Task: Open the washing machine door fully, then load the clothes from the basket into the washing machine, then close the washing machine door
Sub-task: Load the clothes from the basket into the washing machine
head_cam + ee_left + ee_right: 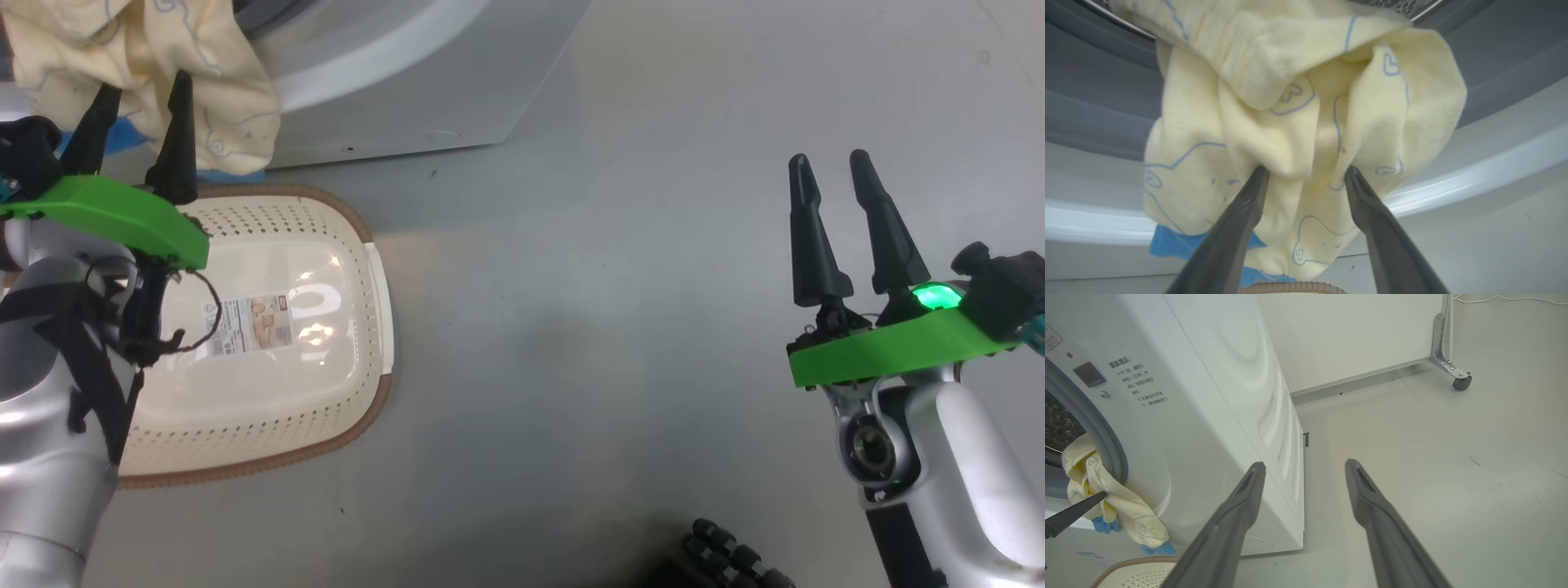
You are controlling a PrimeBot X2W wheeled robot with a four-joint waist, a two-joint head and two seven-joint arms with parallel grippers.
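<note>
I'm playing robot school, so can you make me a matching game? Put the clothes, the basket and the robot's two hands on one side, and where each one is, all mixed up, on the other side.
Things:
1. clothes
2. basket
3. left hand
4. right hand

Where or how:
a. sits on the floor, label sticker showing inside
b. open, above bare floor
c. hanging out of the washing machine opening
d. open, fingertips right at the yellow fabric

Pairs: 1-c, 2-a, 3-d, 4-b
</note>
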